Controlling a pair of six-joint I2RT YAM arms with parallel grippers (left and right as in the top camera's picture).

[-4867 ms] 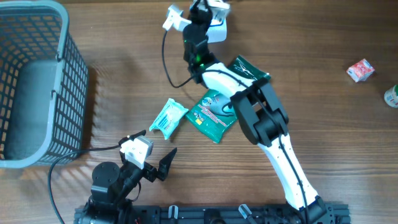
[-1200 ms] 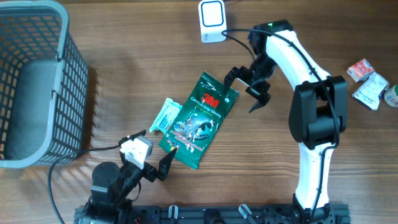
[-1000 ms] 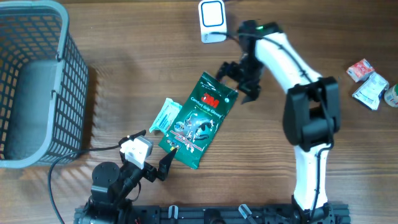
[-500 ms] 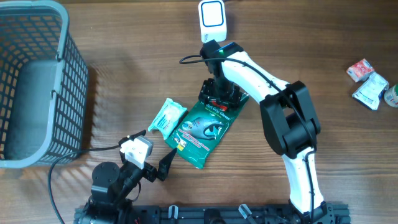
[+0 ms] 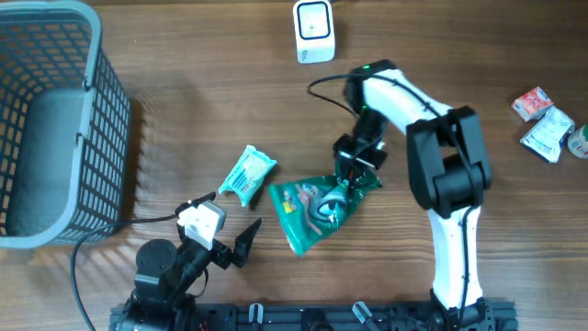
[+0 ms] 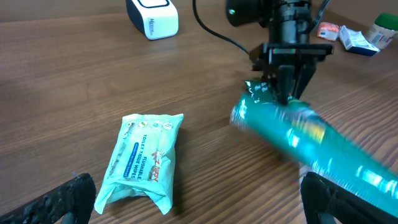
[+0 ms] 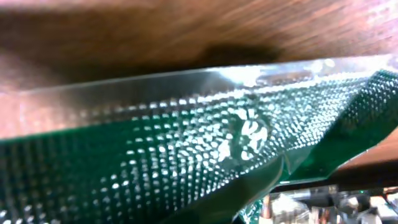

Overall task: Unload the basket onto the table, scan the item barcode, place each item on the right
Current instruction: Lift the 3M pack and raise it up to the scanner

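Observation:
The item, a green glove package (image 5: 315, 207), hangs tilted and blurred just above the table's middle. My right gripper (image 5: 356, 168) is shut on its upper right edge. In the left wrist view the package (image 6: 311, 140) slants down to the right from the right gripper (image 6: 289, 78). Its shiny dotted film (image 7: 186, 143) fills the right wrist view and hides the fingers. The white barcode scanner (image 5: 314, 30) stands at the table's far edge. My left gripper (image 5: 230, 249) rests open near the front edge with nothing in it, its jaws wide apart in the left wrist view (image 6: 199, 208).
A pale green wipes pack (image 5: 247, 174) lies left of the package, just ahead of the left gripper (image 6: 143, 160). A grey basket (image 5: 92, 138) fills the left side. Small packets (image 5: 533, 103) (image 5: 548, 136) and a bottle (image 5: 579, 142) sit at the far right.
My right gripper came down on the package's top edge, shut on it and dragged it right and toward the front, turning and lifting it. The left arm stayed still.

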